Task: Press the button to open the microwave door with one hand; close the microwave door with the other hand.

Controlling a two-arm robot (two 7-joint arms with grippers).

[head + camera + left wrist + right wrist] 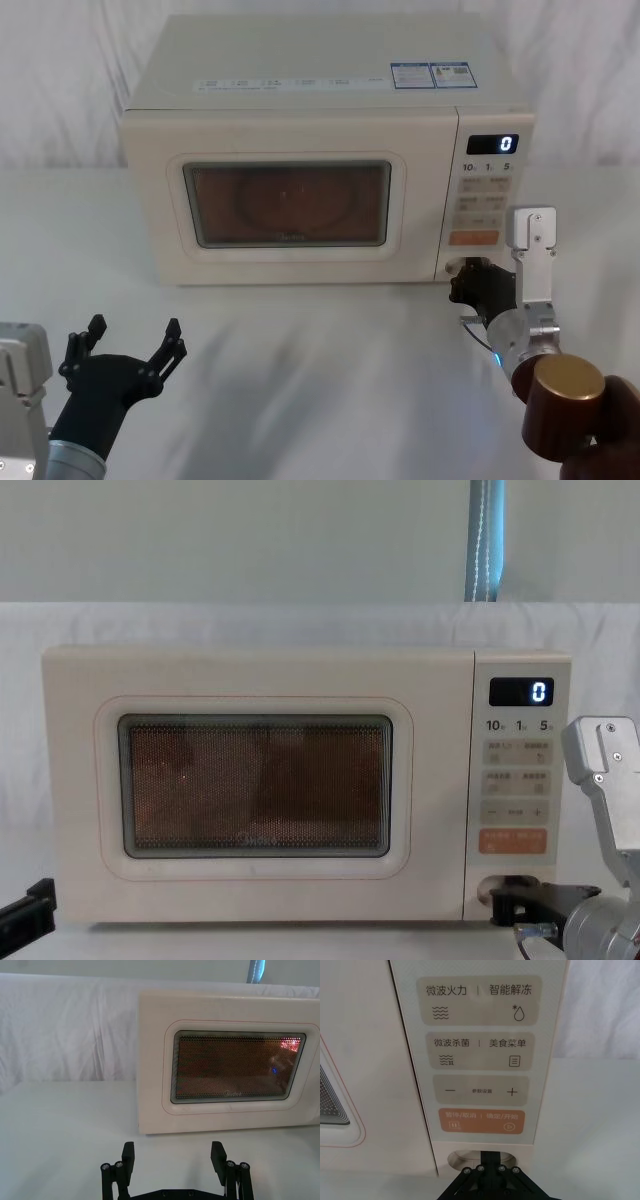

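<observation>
**Right gripper at the button, door not yet open**

The microwave (320, 160) stands on the white table (330, 370), and everything here is placed against it. The microwave door (250, 785) sits flush and closed across its front. The button (457, 1158) lies at the foot of the keypad strip, just below the orange key (481, 1121).

The right gripper (468, 278) is at the button, its black tip against or just short of the recess. The pressing step is in hand. From the right wrist view the jaws look drawn together into one blunt point, though the tip covers the contact itself, so whether the button is already pushed in cannot be told.

The left gripper (173, 1154) waits in front of the microwave's door side, well apart from it, jaws spread wide.

The next move likely calls for a firm push straight into the button until the door springs out, with the left arm ready to pull it further open.

Most of the button is hidden behind the right gripper.
</observation>
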